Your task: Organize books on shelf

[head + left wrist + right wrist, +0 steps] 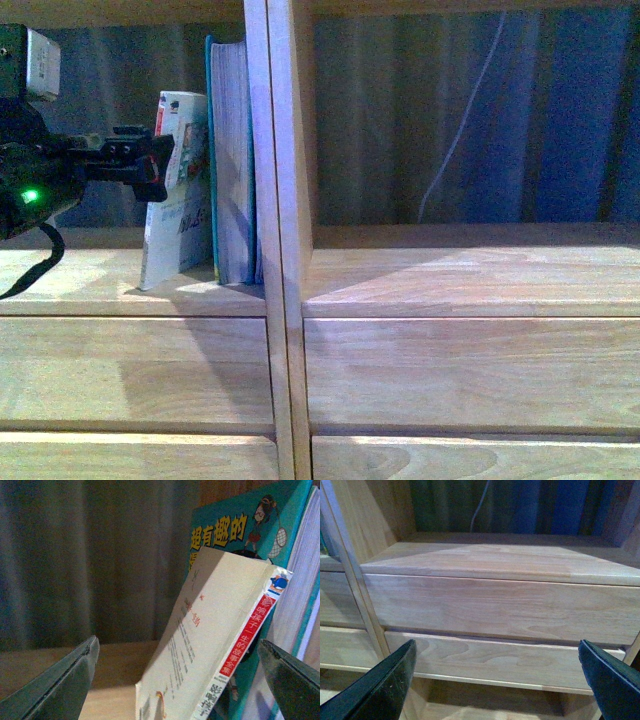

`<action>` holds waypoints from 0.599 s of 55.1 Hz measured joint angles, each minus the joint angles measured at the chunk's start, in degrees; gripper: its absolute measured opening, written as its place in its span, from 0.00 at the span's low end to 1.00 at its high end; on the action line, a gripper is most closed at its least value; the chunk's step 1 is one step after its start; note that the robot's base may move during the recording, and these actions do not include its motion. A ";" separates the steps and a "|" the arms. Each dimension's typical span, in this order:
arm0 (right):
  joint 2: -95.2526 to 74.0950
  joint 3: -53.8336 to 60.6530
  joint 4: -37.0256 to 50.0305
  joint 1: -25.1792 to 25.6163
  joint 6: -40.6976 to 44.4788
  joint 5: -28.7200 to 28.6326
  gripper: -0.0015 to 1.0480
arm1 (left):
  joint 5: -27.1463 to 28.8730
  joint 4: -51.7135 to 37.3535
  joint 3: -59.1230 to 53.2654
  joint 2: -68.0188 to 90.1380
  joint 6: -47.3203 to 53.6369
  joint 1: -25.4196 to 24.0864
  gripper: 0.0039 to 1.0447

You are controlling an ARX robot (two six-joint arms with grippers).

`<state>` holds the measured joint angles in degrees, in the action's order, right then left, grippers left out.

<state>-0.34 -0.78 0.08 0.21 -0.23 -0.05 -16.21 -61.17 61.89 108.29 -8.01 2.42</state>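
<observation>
Left tool (177,680): spread wide, both dark fingers (65,680) apart and pinching nothing; in the front view reaching in from the left side of the left compartment, with a green light on the arm behind it.

White paperback (178,190): just ahead of the left tool, between its two fingers but not gripped in the left wrist view; standing on the compartment floor, tilted, upper part leaning toward the teal book; red strip with Asian lettering visible along the spine.

Teal book (232,160): beyond the paperback as seen from the left tool, upright, taller and thicker, pale page edges facing outward; standing against the vertical divider (275,200) — contact between the two books at the top looks likely, cannot tell for sure.

Shelf (450,275): light wood; both books in the left compartment, next to the left tool; right compartment open, with a dark blue-grey backdrop and a thin pale cable behind it.

Right tool (497,680): spread as well, fingers far apart, holding nothing; not seen in the front view.

Drawer fronts (495,610): plain wood, directly ahead of the right tool — two stacked fronts under the right compartment floor.
</observation>
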 joint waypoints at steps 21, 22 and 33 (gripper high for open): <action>0.00 0.00 0.00 0.00 0.00 0.00 0.93 | 3.34 4.55 -10.05 -13.20 -10.23 2.25 0.93; 0.00 0.00 0.00 0.00 -0.02 0.00 0.93 | 3.67 5.16 -10.84 -14.69 -10.60 2.47 0.93; 0.00 0.00 0.00 0.00 0.00 0.00 0.93 | 13.35 18.08 -19.23 -32.70 -7.96 5.84 0.93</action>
<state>-0.34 -0.78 0.08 0.21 -0.23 -0.05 -2.85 -43.09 42.65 75.59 -15.97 8.25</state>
